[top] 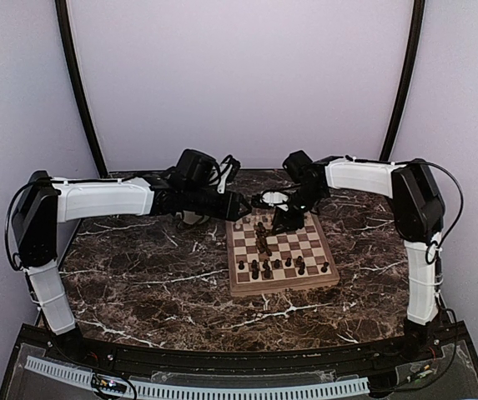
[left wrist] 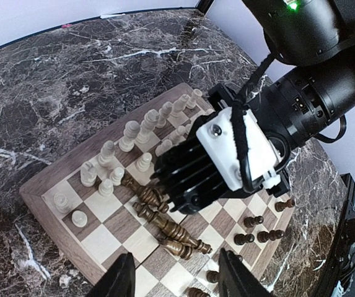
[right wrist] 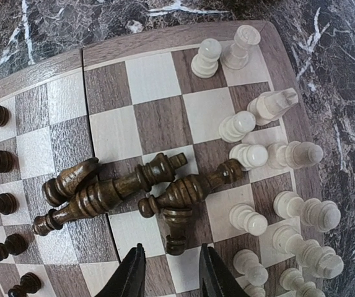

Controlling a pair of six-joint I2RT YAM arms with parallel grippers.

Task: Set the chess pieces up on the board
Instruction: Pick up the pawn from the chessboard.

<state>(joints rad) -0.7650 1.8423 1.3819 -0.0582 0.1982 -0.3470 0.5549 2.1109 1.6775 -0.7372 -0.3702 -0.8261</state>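
Right end effector (right wrist: 171, 275), partly open and empty, I hold above the middle of the board (right wrist: 165, 36). Just ahead: a heap of toppled dark chess pieces (right wrist: 134, 192), the nearest lying end-on to the fingers. White pieces (right wrist: 276, 154) stand along one edge. Left end effector (left wrist: 180, 278), half open, empty, hangs farther back.

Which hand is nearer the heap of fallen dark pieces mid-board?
Right. The right hand hangs just above the fallen dark pieces; the left hand is further off, near the board's far left corner.
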